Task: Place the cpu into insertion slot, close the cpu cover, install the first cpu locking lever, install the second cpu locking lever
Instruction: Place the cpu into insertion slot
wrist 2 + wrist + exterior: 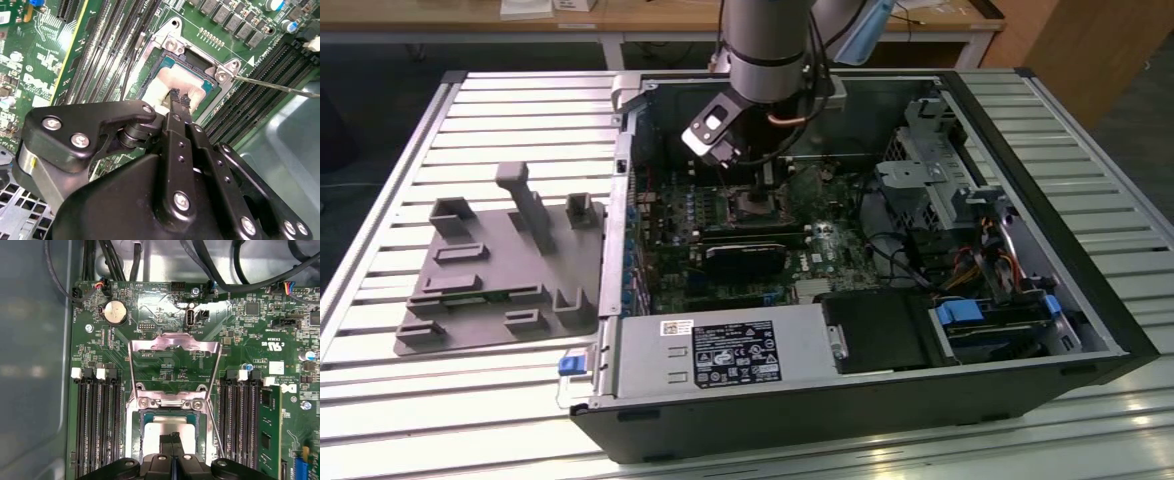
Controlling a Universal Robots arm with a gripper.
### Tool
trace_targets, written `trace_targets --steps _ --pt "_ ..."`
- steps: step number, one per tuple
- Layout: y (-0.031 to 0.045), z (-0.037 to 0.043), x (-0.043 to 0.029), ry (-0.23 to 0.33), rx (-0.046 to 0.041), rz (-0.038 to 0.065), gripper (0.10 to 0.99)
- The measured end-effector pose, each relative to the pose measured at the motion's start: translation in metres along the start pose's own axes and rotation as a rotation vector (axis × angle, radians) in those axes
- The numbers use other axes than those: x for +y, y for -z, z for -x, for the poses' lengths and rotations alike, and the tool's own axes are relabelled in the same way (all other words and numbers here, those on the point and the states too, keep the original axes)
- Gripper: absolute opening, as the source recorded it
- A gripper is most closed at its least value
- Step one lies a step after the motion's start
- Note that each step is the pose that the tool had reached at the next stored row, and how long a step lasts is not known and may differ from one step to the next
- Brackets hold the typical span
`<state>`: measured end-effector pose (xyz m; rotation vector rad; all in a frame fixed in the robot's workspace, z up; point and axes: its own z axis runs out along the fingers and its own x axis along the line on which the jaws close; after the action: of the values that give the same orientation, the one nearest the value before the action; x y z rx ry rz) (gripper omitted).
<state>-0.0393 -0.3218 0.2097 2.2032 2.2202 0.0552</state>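
Cpu [152, 437] seated in insertion slot [171, 403], cpu cover [174, 346] tilted up open, fingers [166, 445] together at its face

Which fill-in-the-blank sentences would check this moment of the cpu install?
1. The ___ sits in the insertion slot.
2. The cpu cover stands ___, not closed over the chip.
3. The gripper, above the chip, has its fingers ___.
4. The grey fixture lies toward the exterior view's ___ of the computer case.
Missing words: cpu; open; shut; left.

Part of the cpu [156, 432] behind the end effector [174, 437]
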Motion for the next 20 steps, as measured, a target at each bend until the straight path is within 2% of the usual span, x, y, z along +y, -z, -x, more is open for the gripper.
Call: trace_targets --steps 2,8,9,20 --pt "0.0063 -0.0001 0.0002 0.000 -0.0008 0.000 0.106" --pt "0.0193 -0.0003 0.0007 0.000 -0.0016 0.000 0.106" --pt "0.0238 -0.0004 0.0008 0.000 -0.0016 0.000 0.106" --pt "0.0468 -0.0007 0.0016 0.000 -0.0047 0.000 0.106"
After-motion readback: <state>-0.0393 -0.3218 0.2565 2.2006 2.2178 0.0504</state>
